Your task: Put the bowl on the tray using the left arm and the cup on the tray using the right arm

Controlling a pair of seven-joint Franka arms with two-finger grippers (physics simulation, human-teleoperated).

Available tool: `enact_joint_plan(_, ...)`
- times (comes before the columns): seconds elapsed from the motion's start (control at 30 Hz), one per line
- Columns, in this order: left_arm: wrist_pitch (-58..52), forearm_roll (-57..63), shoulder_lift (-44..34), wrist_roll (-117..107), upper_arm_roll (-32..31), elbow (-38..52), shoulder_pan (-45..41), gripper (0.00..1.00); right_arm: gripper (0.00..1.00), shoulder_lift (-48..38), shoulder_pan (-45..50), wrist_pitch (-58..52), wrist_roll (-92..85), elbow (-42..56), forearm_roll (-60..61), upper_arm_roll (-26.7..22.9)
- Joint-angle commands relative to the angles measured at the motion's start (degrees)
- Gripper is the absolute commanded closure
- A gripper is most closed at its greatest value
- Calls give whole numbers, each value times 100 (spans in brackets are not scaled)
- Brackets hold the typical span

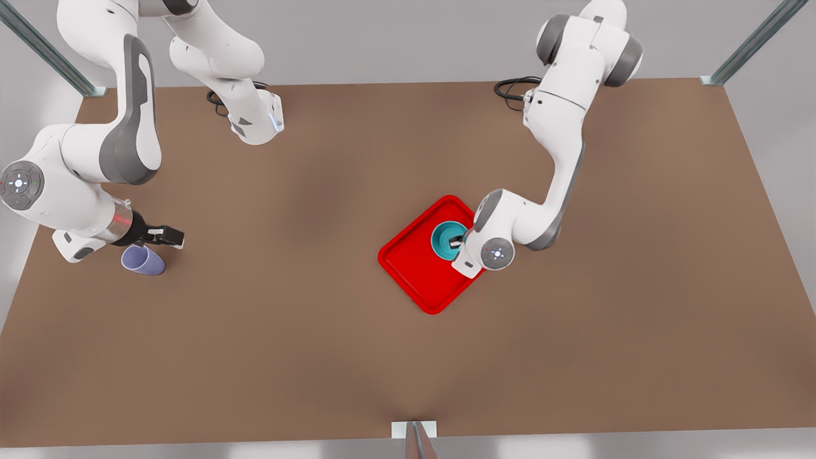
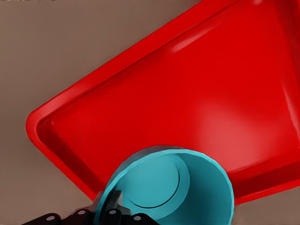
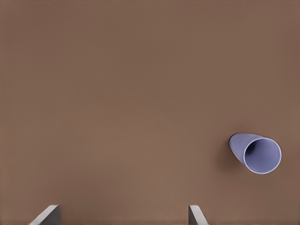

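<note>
The teal bowl (image 1: pixel 448 239) is over the red tray (image 1: pixel 417 271), near the tray's corner on the front view's right. My left gripper (image 1: pixel 456 243) is shut on the bowl's rim, with one finger inside the bowl (image 2: pixel 168 187) and the tray (image 2: pixel 154 103) beneath. The lilac cup (image 1: pixel 143 260) stands on the brown table at the front view's left. My right gripper (image 1: pixel 169 237) hovers just beside and above it, open, with nothing between its fingers (image 3: pixel 46 215). From that wrist, the cup (image 3: pixel 256 152) is off to the side of the right gripper (image 3: pixel 122 216).
The brown table (image 1: pixel 408 357) stretches wide between the cup and the tray. Metal frame posts (image 1: pixel 746 51) stand at the far corners, and a small bracket (image 1: pixel 414 430) sits at the near edge. Black cables (image 1: pixel 513 88) lie by the arm bases.
</note>
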Motion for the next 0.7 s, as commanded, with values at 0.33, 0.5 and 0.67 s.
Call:
enact_joint_plan(0.33,-293,454,-369,161,85,363,95,0,0,43,-27,53,-26,-17,0,-41)
enact_joint_plan(0.5,-2323,883,-860,3931,1930,1919,411,0,0,404,-835,79,-941,-316,-211,-235)
enact_joint_plan(0.67,-2341,1350,-1274,3782,1711,1770,605,0,0,922,-1169,835,-941,-615,-308,-252)
